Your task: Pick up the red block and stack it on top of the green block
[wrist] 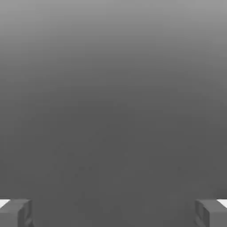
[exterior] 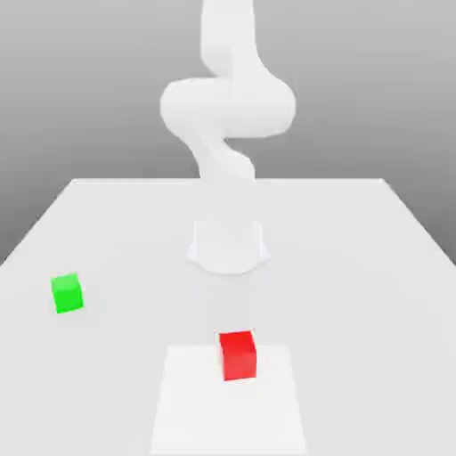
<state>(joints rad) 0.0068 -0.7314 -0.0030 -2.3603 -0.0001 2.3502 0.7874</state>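
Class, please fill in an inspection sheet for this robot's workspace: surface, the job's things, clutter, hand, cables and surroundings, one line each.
Surface: pale tabletop with a whiter rectangular patch near its front edge.
Job's things: red block at the patch's far edge; green block off the patch, toward the exterior view's left. The two stand apart, not stacked.
Clutter: nothing seen.
Hand: open, with nothing between its fingertips.
Cables: nothing seen.
Surroundings: white robot arm standing on the tabletop; plain grey background.

One robot arm (exterior: 228,107), two cubes (exterior: 239,356), one table (exterior: 356,267), one pale rectangle (exterior: 227,414)
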